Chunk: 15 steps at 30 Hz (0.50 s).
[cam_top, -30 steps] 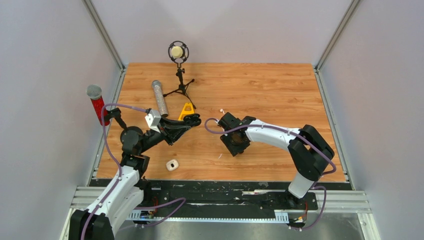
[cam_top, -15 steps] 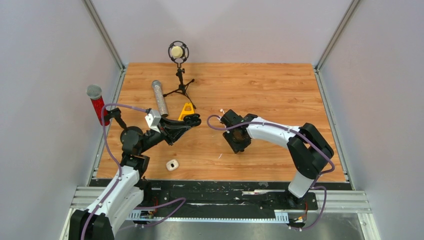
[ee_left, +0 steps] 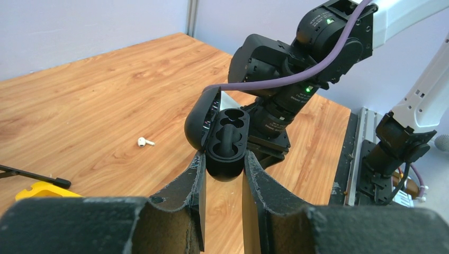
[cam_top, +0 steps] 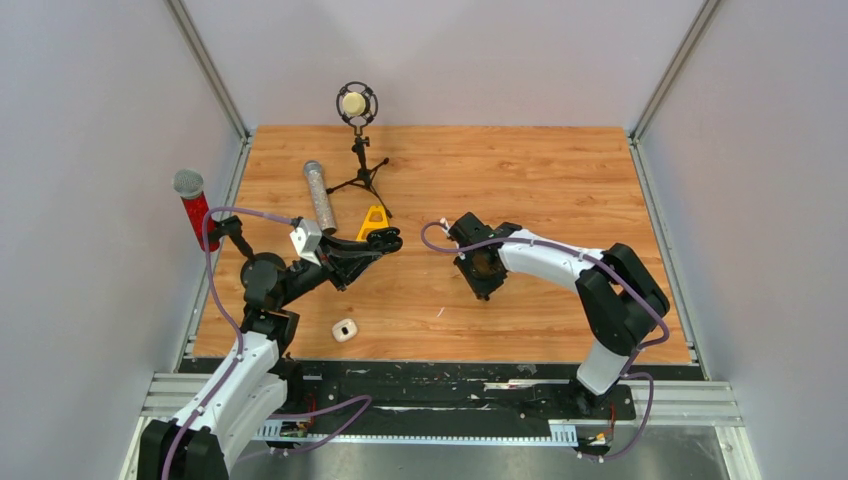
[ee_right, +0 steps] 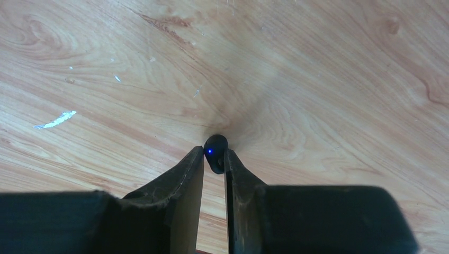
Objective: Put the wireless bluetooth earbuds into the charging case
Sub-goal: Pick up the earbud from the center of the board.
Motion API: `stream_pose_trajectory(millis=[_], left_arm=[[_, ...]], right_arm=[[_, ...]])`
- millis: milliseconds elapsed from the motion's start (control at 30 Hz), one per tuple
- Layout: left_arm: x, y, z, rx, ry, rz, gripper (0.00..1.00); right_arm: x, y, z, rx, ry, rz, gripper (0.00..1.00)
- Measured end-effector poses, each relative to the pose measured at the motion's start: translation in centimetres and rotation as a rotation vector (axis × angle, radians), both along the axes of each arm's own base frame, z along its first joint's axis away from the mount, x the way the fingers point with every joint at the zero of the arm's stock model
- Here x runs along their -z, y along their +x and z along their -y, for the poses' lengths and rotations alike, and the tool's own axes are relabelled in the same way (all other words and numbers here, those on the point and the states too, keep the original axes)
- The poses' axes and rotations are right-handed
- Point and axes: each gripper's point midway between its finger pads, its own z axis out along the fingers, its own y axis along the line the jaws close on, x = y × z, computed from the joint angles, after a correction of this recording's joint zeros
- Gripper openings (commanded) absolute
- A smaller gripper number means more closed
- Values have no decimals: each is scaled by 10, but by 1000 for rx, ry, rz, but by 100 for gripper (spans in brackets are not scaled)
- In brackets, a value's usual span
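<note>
The right gripper (ee_right: pixel 214 154) has been swung farther from its base and closed: a black earbud (ee_right: pixel 216 145) is pinched at its fingertips. An open black charging case (ee_left: pixel 229 132) is clamped between the left gripper (ee_left: pixel 224 160) fingers.

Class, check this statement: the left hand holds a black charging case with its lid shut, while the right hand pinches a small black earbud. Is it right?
Wrong on the lid: it is open. The left wrist view shows the left hand holding the black charging case with its lid swung back and both wells empty. The right hand does pinch a small black earbud.
</note>
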Motion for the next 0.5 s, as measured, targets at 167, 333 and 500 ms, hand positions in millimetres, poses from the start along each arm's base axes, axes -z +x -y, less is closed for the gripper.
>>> stream_pose_trajectory(millis=[167, 333, 500], left_arm=[[0, 0, 0, 0, 0, 0, 0], [0, 0, 0, 0, 0, 0, 0], [0, 0, 0, 0, 0, 0, 0]], right_arm=[[0, 2, 3, 5, 10, -12, 29], [1, 4, 8, 35, 47, -52, 27], [1, 5, 11, 51, 63, -70, 26]])
